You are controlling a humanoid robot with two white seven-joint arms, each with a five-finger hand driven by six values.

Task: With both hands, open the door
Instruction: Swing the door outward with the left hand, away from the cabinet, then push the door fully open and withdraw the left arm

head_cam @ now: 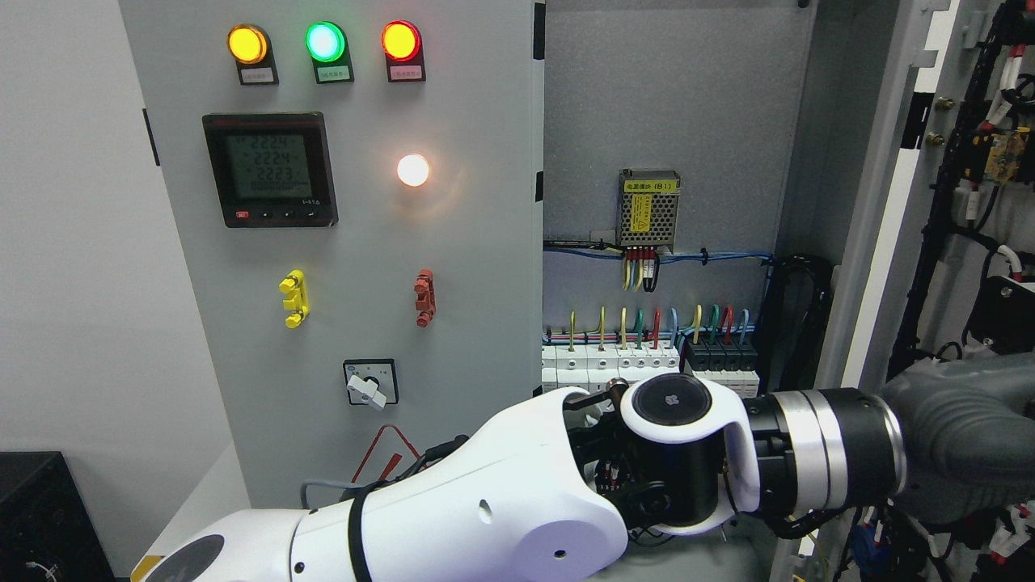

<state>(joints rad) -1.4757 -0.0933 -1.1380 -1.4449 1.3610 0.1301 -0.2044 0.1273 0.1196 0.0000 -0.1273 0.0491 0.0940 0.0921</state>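
Although the cabinet has two doors, only the left door (340, 242) is closed, and it fills the left and middle of the head view with its four lamps (323, 42), a meter (269, 170) and a rotary switch (370, 383) on the face. From the lower left comes the white left arm (453, 509), reaching across to the right edge, where its grey hand shows past the wrist joint, but I cannot tell whether the fingers are open or closed. Next to it, the inside of the cabinet is open to view, with a row of breakers (647, 364) and coloured wires. At the right side the right door (930, 202) is already swung out, showing cables on its inner face, and the grey left hand is below it; the right arm cannot be seen. I judge the door is sheet metal, stiff and rather heavy with the instruments, smooth to the fingers, so the free vertical edge near the middle seems the best place to hold.
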